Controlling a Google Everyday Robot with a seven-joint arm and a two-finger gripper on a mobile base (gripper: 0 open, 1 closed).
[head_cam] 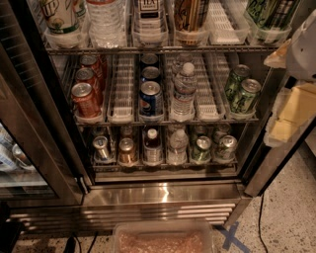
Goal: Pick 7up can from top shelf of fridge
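The fridge (163, 195) stands open in front of me, with wire racks of drinks. The top shelf (163, 49) runs along the upper edge of the view, holding clear bins. The 7up can (59, 15), whitish with green "UP" letters and a fruit picture, stands in the leftmost bin; its top is cut off by the frame. My gripper (290, 111) shows as pale and yellowish parts at the right edge, in front of the fridge's right frame, far right of and lower than the 7up can. It holds nothing that I can see.
On the top shelf stand a water bottle (104, 20), a "TEA" can (148, 15), a brown can (190, 15) and green-and-black cans (269, 15). Red cans (85, 96), blue cans (150, 96) and bottles fill the lower racks. The glass door (19, 148) at left is shut. A plastic bin (163, 239) sits on the floor.
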